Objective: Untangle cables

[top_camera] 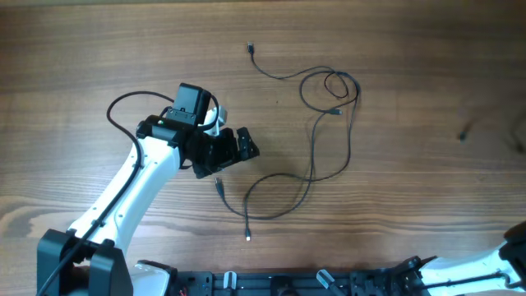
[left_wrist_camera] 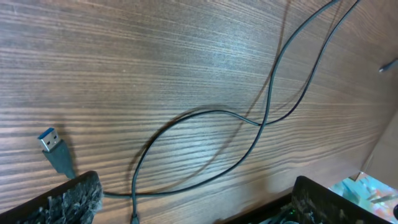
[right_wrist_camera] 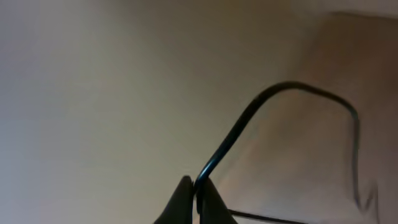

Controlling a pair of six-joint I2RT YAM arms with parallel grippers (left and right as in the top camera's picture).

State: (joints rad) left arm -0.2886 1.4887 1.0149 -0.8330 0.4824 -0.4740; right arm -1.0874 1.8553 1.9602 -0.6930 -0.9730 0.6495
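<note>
the right arm [top_camera: 477, 267] is mostly cut off at the overhead view's lower corner. its own wrist view is blurred. the cables [left_wrist_camera: 268, 112] run past the left wrist view's top edge.

No words, numbers, labels, brand names or signs to read anywhere: none on the wooden bench [left_wrist_camera: 155, 62], none on the thin cables [left_wrist_camera: 260, 124], none on the blue-tipped plug [left_wrist_camera: 53, 144].
</note>
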